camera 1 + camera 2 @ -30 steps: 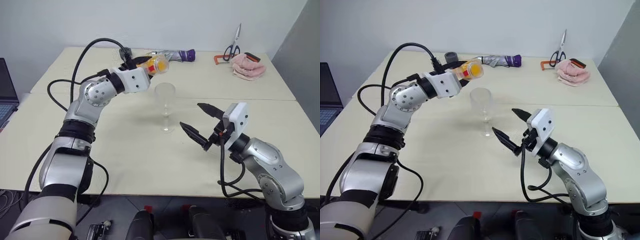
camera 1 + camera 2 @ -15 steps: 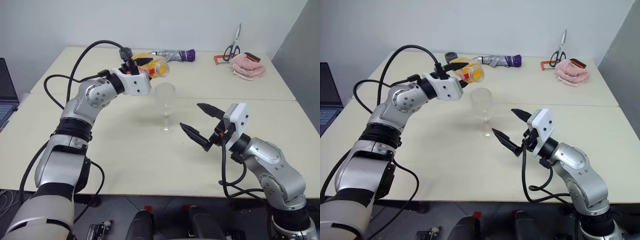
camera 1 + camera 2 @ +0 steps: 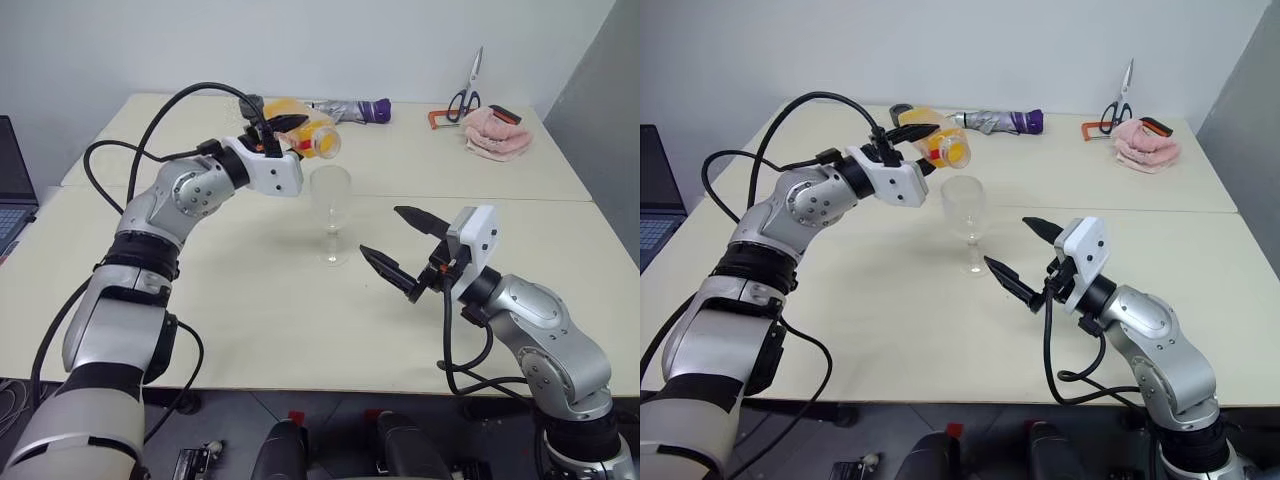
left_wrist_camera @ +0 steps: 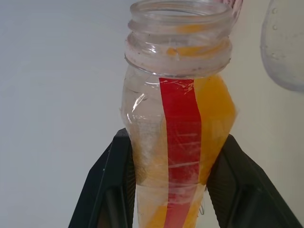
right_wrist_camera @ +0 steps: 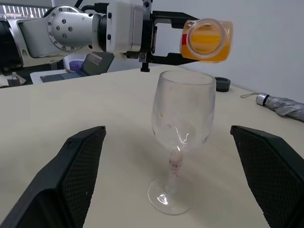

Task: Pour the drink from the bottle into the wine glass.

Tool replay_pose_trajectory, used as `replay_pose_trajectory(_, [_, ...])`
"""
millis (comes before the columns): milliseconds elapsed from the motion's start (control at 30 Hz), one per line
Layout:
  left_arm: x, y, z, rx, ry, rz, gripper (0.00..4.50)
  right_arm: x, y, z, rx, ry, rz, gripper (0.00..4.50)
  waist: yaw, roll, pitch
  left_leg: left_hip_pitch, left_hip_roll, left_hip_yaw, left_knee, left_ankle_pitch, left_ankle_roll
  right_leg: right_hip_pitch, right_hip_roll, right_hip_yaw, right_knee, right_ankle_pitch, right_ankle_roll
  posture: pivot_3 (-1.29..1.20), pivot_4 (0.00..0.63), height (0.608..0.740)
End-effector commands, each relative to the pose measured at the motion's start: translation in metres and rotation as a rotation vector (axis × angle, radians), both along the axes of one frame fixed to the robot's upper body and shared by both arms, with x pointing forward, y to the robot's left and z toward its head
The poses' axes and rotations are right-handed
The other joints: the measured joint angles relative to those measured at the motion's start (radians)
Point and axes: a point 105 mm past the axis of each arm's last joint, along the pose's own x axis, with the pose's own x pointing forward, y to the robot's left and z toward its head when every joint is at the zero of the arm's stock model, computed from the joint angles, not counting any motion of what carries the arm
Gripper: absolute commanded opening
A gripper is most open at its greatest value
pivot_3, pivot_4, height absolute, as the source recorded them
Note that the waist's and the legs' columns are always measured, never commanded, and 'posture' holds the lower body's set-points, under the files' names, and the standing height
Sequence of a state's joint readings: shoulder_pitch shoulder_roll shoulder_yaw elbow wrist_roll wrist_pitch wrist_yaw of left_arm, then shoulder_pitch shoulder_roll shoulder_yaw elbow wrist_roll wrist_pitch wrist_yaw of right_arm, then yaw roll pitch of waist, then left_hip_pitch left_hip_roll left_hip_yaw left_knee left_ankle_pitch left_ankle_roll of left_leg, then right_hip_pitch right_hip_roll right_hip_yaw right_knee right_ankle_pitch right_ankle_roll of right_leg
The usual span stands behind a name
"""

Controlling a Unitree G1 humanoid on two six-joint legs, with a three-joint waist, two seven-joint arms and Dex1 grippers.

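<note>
My left gripper [image 3: 291,128] is shut on the bottle [image 3: 308,134], holding it on its side above and just behind the wine glass [image 3: 330,201]. The bottle has no cap, and its open mouth [image 5: 205,37] points toward the glass. The orange drink [image 4: 216,102] lies along the lower side of the bottle beside its red stripe, and the black fingers [image 4: 107,185] clamp its body. The glass stands upright on the table and looks empty. To the right of the glass, my right gripper [image 3: 382,232] is open with nothing between its fingers [image 5: 80,166].
At the back of the table [image 3: 250,320] lie a folded umbrella [image 3: 350,110], scissors [image 3: 465,95] and a pink cloth [image 3: 495,135]. A laptop [image 3: 12,180] stands off the left edge. A seam runs across between two tabletops.
My left wrist has rolled, turning the bottle and tipping its mouth a little further over the glass. The right arm and the glass have not moved.
</note>
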State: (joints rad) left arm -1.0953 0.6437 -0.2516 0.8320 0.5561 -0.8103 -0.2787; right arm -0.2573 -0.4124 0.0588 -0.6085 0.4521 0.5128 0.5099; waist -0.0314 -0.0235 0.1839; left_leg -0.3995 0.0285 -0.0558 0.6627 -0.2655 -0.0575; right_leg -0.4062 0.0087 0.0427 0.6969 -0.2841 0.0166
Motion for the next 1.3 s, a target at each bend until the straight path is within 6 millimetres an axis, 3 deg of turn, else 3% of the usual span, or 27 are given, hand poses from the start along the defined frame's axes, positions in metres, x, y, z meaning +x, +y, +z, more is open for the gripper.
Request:
replay_pose_trajectory(33, [-0.006,-0.002,0.032,-0.012,-0.120,-0.019,1.66,-0.004,0.000,0.014,0.015,-0.062,0.005,4.50,0.000,0.000,0.000,0.000,0.000,0.000,0.000,0.000,0.000,0.000,0.000,0.000,0.000,0.000,0.000,0.00,0.150,0.740])
replay_pose_trajectory(900, [-0.005,0.002,0.041,0.018,-0.198,0.005,1.66,-0.005,0.000,0.012,0.024,-0.054,0.014,4.50,0.000,0.000,0.000,0.000,0.000,0.000,0.000,0.000,0.000,0.000,0.000,0.000,0.000,0.000,0.000,0.00,0.150,0.740])
replay_pose_trajectory(1300, [-0.005,0.004,0.041,0.029,-0.205,0.012,1.66,-0.007,-0.020,0.012,0.025,-0.060,-0.031,4.50,0.001,0.000,0.000,0.000,0.000,0.000,0.000,0.000,0.000,0.000,0.000,0.000,0.000,0.000,0.000,0.00,0.150,0.740])
